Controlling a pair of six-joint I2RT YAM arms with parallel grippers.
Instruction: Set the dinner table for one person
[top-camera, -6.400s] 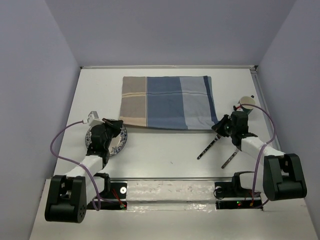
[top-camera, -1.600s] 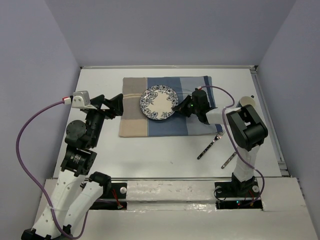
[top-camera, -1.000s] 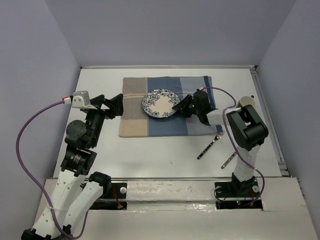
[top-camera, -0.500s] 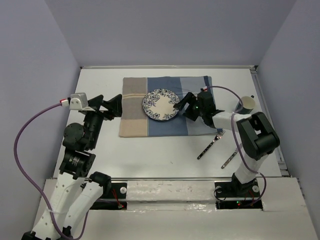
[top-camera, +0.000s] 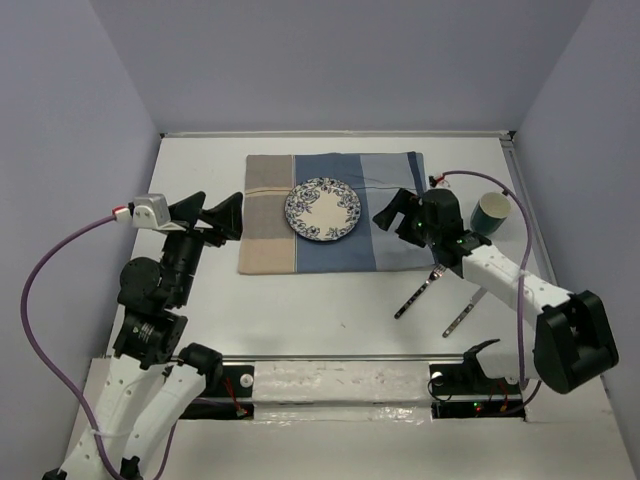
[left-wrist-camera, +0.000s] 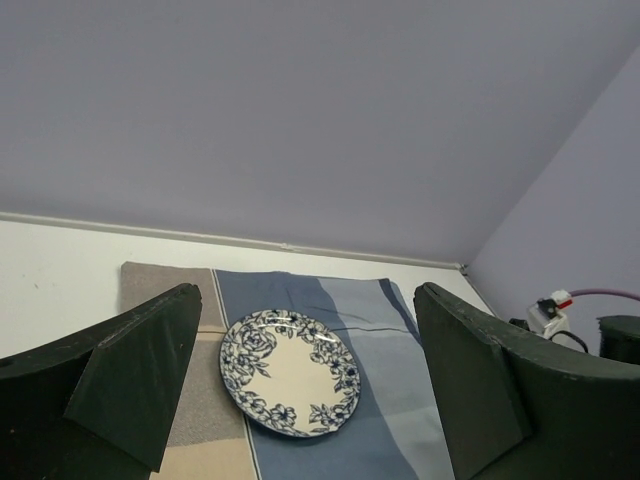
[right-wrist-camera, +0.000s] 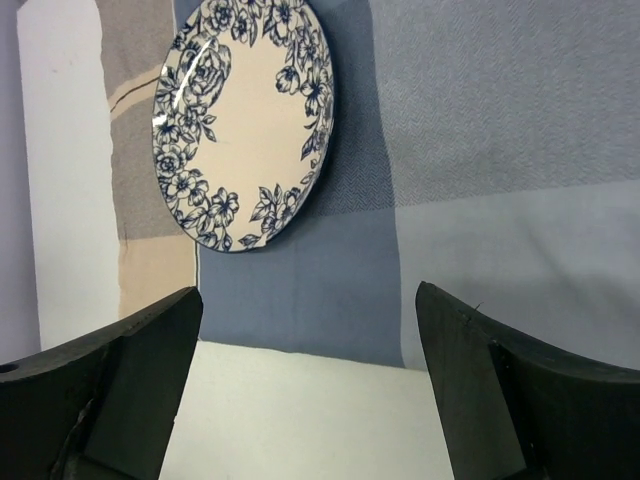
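The plate (top-camera: 322, 209) now lies flat on the blue middle band of the striped placemat (top-camera: 270, 232), and the right end effector (top-camera: 390, 212) has let go of it and drawn back toward the right edge of the cloth. A second ago it was still at the plate's rim. Its jaws stand wide apart and hold nothing, and the right wrist view shows only cloth and tabletop between them. The left end effector (top-camera: 210, 214) hovers just off the placemat's left edge, also spread wide and empty, looking across at the plate.

The tabletop (top-camera: 330, 300) stretches white under everything, from the arm bases to the far wall, with the placemat toward its far middle. We judge the plate step done. The fork (top-camera: 418, 290) and a second dark-handled utensil (top-camera: 460, 315) lie on bare tabletop near the right arm, the fork's tines reaching the placemat's near right corner, and the green cup (top-camera: 492, 212) stands off the cloth by the right edge. We expect these to be next
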